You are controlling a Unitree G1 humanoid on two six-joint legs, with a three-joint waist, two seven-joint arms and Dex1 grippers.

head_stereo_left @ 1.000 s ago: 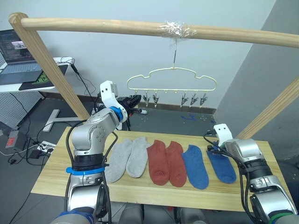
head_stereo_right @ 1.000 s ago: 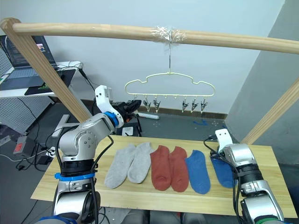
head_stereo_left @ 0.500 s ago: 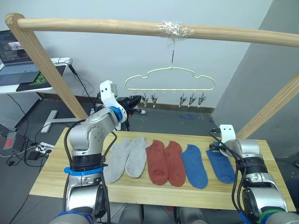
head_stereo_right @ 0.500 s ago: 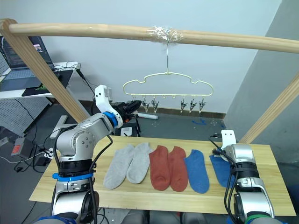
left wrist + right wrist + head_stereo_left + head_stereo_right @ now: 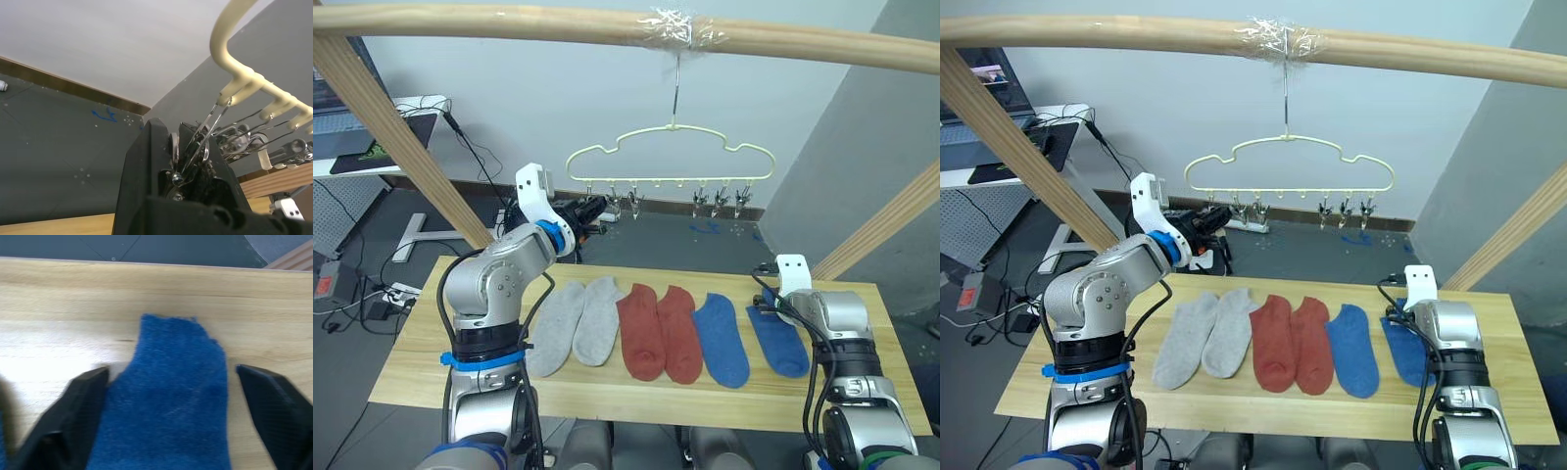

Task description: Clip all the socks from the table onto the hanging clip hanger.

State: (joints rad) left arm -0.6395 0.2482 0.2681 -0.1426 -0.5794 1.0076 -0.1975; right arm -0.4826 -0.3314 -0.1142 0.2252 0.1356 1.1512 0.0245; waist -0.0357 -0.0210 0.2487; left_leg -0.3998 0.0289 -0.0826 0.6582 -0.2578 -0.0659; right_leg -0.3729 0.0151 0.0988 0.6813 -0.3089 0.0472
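Note:
Six socks lie in a row on the table (image 5: 416, 357): two grey (image 5: 573, 323), two rust red (image 5: 656, 331) and two blue (image 5: 720, 341). The pale-yellow clip hanger (image 5: 671, 129) hangs from the pole above the table's far edge. Raised at the hanger's left end, my left gripper (image 5: 599, 208) is shut on a metal clip (image 5: 203, 134). My right gripper (image 5: 172, 372) is open low over the rightmost blue sock (image 5: 171, 345), one finger on each side of its end. No sock hangs on the clips.
A thick wooden pole (image 5: 509, 20) runs overhead, carried by slanted wooden posts on the left (image 5: 396, 137) and right (image 5: 891, 220). Behind the table on the left stands a desk (image 5: 372, 157), with cables on the floor.
The head camera has shifted, so the whole picture sits differently. My left gripper stays at the hanger's left clip and my right gripper stays over the rightmost blue sock.

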